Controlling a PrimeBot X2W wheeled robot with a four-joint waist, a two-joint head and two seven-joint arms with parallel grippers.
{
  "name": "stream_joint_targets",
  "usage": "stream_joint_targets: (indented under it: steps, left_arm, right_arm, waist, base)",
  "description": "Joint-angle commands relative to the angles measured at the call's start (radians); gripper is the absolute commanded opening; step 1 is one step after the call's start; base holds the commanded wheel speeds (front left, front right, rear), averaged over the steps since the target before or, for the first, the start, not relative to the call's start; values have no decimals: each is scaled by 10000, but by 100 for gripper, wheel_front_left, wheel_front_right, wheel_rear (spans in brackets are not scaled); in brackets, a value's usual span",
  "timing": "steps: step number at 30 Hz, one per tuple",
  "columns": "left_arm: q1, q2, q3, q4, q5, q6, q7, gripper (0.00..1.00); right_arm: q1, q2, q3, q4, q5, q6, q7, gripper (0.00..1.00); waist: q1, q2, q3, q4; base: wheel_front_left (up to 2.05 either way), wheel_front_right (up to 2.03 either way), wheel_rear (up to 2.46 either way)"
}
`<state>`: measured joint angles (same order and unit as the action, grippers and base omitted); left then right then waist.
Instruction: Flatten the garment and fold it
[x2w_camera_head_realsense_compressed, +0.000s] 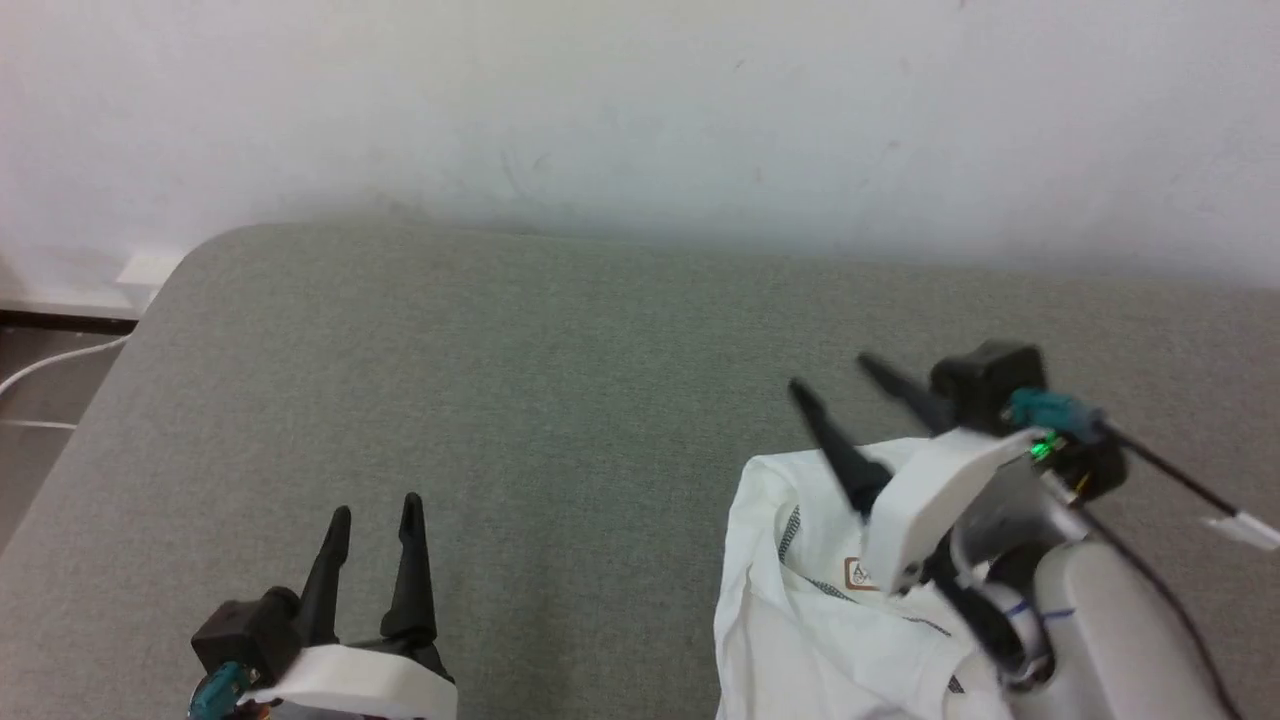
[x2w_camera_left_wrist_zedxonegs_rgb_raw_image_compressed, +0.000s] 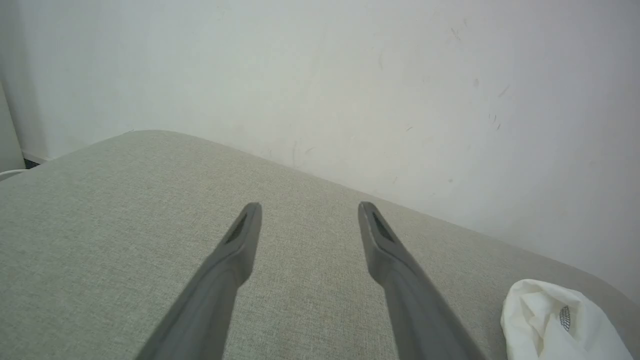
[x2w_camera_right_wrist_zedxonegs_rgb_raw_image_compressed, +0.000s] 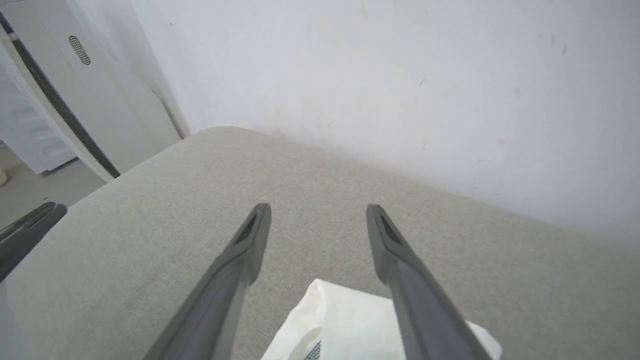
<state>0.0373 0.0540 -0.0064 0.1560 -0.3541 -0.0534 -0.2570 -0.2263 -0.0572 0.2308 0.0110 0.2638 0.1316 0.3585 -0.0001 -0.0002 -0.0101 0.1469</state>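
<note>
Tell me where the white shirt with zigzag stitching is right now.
The white thin-fabric shirt lies bunched at the lower right of the head view, on the grey fabric surface, beneath the open right tool.

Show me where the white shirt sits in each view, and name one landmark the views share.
Head view: shirt at the lower right, partly behind the right gripper.
Left wrist view: bottom right corner, on the grey pad.
Right wrist view: bottom centre, between that gripper's fingers.
Shared landmark: the pad's far edge against the white wall.
</note>
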Motion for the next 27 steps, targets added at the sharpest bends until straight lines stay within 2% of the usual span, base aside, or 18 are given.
stream_joint_targets:
  steps: [1, 7, 10, 14, 17, 23, 27]
  left_arm:
    - [27, -36, 2, -95, -62, -65, -47, 100]
    - [-79, -37, -57, -533, -123, -39, -47, 100]
    - [-138, -37, -39, -854, -133, -2, -47, 100]
    - [-188, -37, -38, -1259, -68, 29, -47, 100]
    - [-169, -37, -24, -1530, 3, 70, -47, 100]
    - [17, -37, -121, -1721, 389, 159, -47, 100]
    - [158, -37, -258, -1695, 841, 169, -47, 100]
  right_arm:
    - [-227, -183, -143, -108, -313, -9, -227, 100]
    - [-450, -1869, -1025, -250, -1751, -9, -2006, 100]
    - [-76, -2254, -1786, -260, -2196, -9, -3000, 100]
    - [758, -2076, -2811, -498, -2335, -9, -4180, 100]
    - [1458, -1613, -3380, -838, -2294, -9, -4873, 100]
    - [2503, -625, -3772, -1125, -2274, -9, -5709, 100]
    - [2857, -238, -3775, -1075, -2295, -9, -5925, 100]
  waist:
    - [1, 2, 19, -165]
    - [1, 2, 249, -442]
    - [1, 2, 401, -574]
    - [1, 2, 594, -701]
    - [1, 2, 698, -812]
    - [1, 2, 772, -958]
    - [1, 2, 779, -971]
  base:
    - [0, 0, 0]
    - [0, 0, 0]
    - [0, 0, 0]
    - [0, 0, 0]
    - [0, 0, 0]
    - [0, 0, 0]
    - [0, 0, 0]
